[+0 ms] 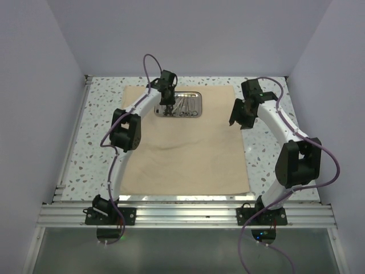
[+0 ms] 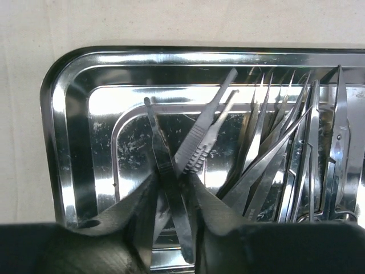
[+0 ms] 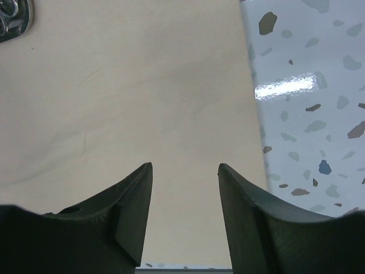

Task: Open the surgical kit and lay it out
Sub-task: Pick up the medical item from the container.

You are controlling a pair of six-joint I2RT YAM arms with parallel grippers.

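Observation:
The beige cloth wrap (image 1: 188, 145) lies flat and opened on the table. The steel tray (image 1: 197, 95) sits at its far edge and holds several slim silver instruments (image 2: 285, 154). My left gripper (image 1: 167, 108) is down in the tray's left part, closing on a scalpel handle (image 2: 161, 154) that crosses a second scalpel handle (image 2: 208, 134). My right gripper (image 1: 239, 121) is open and empty above the cloth's right edge (image 3: 251, 114). The tray's corner (image 3: 12, 20) shows at the top left of the right wrist view.
The speckled table top (image 1: 268, 142) lies bare to the right of the cloth and in a strip on the left (image 1: 97, 131). White walls close in the table on three sides. A metal rail (image 1: 188, 214) runs along the near edge.

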